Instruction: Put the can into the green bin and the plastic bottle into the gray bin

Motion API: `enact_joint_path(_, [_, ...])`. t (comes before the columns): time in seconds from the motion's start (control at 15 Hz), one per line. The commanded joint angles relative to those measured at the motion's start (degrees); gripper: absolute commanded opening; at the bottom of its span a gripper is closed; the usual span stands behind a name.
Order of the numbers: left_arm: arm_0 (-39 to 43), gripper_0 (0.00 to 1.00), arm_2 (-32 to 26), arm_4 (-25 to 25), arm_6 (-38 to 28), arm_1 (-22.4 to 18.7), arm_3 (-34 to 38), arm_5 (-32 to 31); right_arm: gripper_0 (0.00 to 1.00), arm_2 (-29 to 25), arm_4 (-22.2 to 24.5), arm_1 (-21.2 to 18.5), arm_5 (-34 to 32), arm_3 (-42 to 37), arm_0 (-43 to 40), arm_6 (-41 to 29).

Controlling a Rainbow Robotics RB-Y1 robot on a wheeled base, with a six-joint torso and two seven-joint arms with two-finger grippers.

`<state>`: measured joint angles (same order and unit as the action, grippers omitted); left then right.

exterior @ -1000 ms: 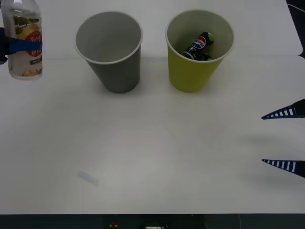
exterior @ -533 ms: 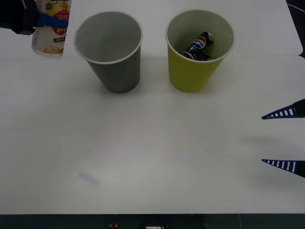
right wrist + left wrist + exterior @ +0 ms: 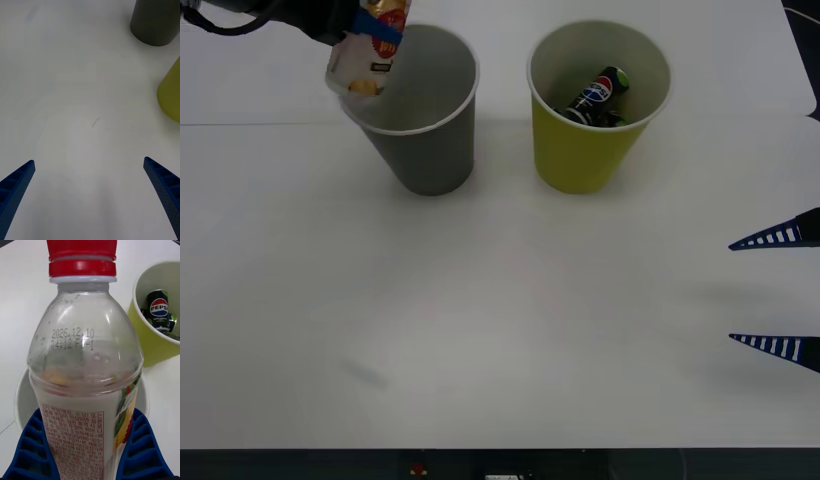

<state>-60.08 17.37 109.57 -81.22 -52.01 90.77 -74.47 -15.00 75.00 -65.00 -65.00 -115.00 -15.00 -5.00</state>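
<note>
A plain white table [image 3: 500,330] spans the front view, evenly lit, with soft shadows. Its near edge meets a dark strip [image 3: 300,465], possibly the floor.

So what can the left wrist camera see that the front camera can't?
Only the left wrist view shows the plastic bottle close up: its red cap, a printed date, and blue jaws closed on its sides. Only the front view shows the right gripper, open and apart at the table's right edge. Both show the can inside the green bin, and the bottle over the gray bin.
</note>
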Motion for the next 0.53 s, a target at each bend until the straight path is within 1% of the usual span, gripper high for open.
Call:
enact_joint_path(0.07, [-2.58,0.00,1.97,1.18,0.01,2.17,-3.67,0.02,1.00,0.00,0.00,0.00,0.00,0.00,0.00,0.00])
enact_joint_path(0.13, [-2.94,0.00,1.97,1.62,0.18,2.87,-4.63,0.02,1.00,0.00,0.00,0.00,0.00,0.00,0.00,0.00])
enact_joint_path(0.27, [-3.64,0.00,1.97,5.31,0.45,5.07,-5.34,0.11,1.00,0.00,0.00,0.00,0.00,0.00,0.00,0.00])
enact_joint_path(0.4, [-3.64,0.00,1.97,7.06,0.45,5.86,-5.42,0.11,1.00,0.00,0.00,0.00,0.00,0.00,0.00,0.00])
enact_joint_path(0.47, [-3.64,0.04,1.97,7.15,0.45,5.86,-5.34,0.11,1.00,0.00,0.00,0.00,0.00,0.00,0.00,0.00])
enact_joint_path(0.53, [-3.64,0.41,1.97,7.15,0.45,5.86,-5.42,0.11,1.00,0.00,0.00,0.00,0.00,0.00,0.00,0.00])
